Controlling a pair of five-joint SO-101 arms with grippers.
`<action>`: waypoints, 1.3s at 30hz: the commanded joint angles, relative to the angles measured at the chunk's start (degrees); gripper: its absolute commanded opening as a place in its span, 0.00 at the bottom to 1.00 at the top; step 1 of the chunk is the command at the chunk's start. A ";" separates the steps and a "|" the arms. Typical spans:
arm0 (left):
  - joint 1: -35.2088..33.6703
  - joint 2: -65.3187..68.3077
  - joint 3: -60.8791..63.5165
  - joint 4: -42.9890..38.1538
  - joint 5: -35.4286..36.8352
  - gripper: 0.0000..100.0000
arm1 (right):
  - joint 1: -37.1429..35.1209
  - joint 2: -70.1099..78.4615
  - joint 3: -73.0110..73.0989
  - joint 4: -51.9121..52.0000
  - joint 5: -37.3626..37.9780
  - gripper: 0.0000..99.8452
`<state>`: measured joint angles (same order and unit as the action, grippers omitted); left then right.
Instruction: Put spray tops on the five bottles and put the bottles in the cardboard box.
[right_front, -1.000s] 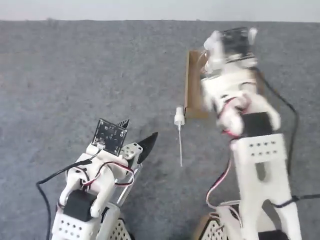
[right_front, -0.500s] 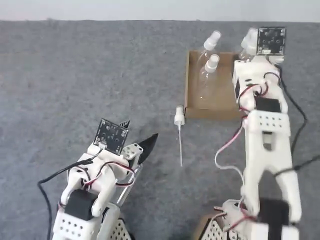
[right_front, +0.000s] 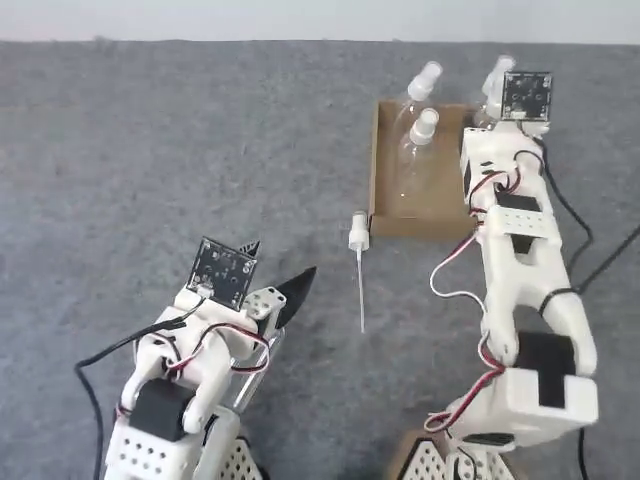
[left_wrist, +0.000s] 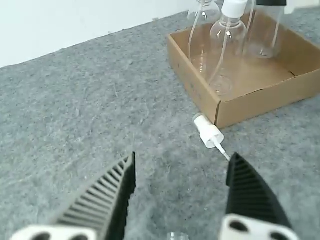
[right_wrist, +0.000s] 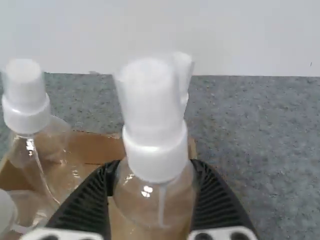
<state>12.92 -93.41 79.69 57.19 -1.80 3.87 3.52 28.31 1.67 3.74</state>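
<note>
- High view: the left arm's black-jawed left tool (right_front: 272, 266) sits near the front of the grey felt worktop (right_front: 150, 150), its jaws apart and holding nothing. A loose white spray top with a long thin dip tube (right_front: 358, 233) lies on the worktop just beside the shallow brown cardboard box (right_front: 376, 170). Three clear plastic bottles with white spray tops (right_front: 422, 128) stand in the box. The right arm is stretched over the box's far right corner.
- Left wrist view: the loose spray top (left_wrist: 207, 134) lies ahead of the parted jaws, close to the box's near corner. It looks small and light, and its tube would probably bend, so the white head is the place to pinch it.
- Right wrist view: the right tool (right_wrist: 152, 175) is clamped on a clear capped bottle (right_wrist: 150, 145) just under its white collar, over the box floor. I cannot tell whether the bottle rests on that floor. The plastic looks thin and the bottle empty, so it is likely light, easily dented and quick to tip.
</note>
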 joint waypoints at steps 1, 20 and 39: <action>0.00 -0.70 -0.48 -2.20 -0.26 0.27 | 0.22 1.19 -1.14 -3.74 0.70 0.01; 0.00 -0.70 -0.40 -2.02 -0.26 0.27 | -0.04 6.55 -1.23 -5.76 0.79 0.01; 0.00 -0.70 0.22 -2.29 -0.35 0.27 | -1.27 6.29 -1.14 -5.23 0.88 0.01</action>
<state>12.92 -93.41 80.40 57.19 -1.80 3.34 10.99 28.22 -2.73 3.82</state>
